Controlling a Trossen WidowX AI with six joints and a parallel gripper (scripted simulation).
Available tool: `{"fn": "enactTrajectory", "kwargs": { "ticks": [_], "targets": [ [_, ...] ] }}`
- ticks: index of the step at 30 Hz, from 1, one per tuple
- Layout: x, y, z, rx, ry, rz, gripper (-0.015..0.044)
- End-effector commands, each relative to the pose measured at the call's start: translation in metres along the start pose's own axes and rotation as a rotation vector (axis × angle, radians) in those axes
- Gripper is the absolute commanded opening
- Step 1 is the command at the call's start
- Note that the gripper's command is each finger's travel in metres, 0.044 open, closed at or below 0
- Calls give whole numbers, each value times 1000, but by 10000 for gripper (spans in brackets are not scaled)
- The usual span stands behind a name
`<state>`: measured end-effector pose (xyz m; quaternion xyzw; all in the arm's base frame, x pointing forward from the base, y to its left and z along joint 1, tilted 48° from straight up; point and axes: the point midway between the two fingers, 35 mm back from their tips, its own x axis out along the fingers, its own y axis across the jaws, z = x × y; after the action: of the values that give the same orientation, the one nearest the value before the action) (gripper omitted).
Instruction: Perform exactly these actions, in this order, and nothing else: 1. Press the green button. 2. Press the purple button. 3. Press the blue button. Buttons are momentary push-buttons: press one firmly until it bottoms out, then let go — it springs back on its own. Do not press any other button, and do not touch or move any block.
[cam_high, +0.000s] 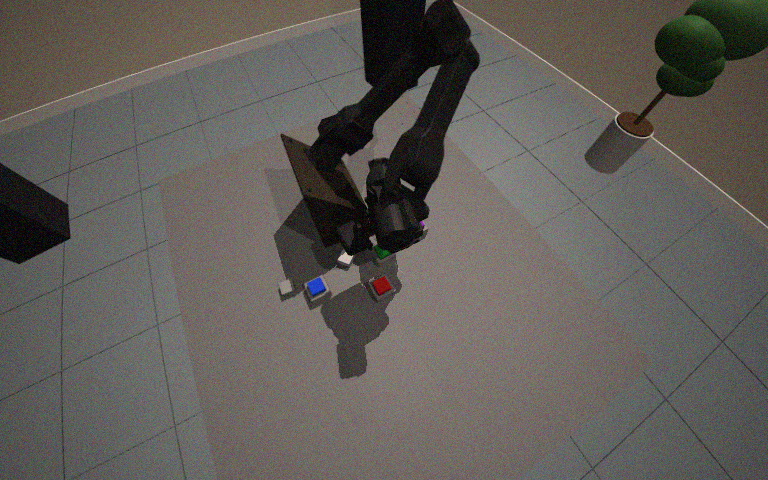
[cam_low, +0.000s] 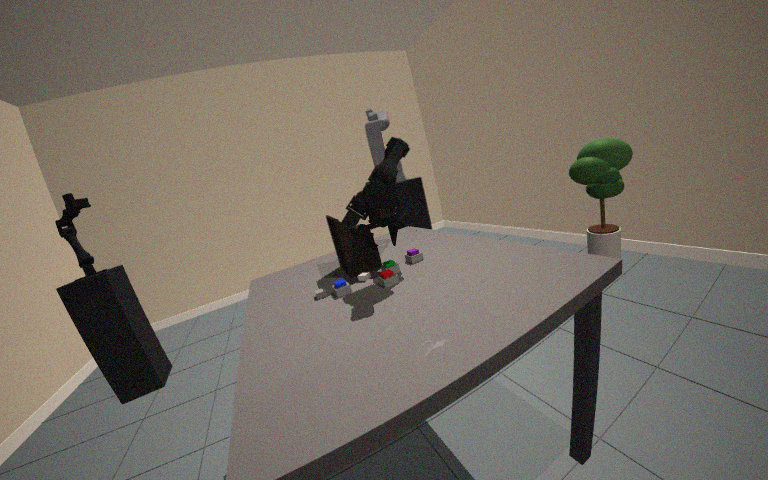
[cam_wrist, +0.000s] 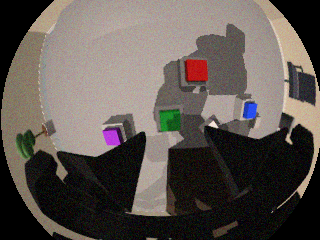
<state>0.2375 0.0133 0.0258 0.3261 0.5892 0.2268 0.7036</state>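
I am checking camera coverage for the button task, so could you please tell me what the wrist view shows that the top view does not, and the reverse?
Only the wrist view shows the green button and purple button in full; from the top the arm hides most of both.

Only the top view shows the second small white block, left of the blue button, and the arm's dark wedge-shaped base.

Both show the red button, the blue button, the white block near green, and the open, empty gripper above the buttons.
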Motion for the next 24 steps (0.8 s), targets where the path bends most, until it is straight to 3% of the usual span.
{"fn": "enactTrajectory", "kwargs": {
  "ticks": [1, 7, 24],
  "targets": [
    [23, 1, -6, 19, 11, 15, 164],
    [23, 1, -6, 19, 11, 15, 20],
    [32, 1, -6, 19, 11, 14, 20]
  ]
}}
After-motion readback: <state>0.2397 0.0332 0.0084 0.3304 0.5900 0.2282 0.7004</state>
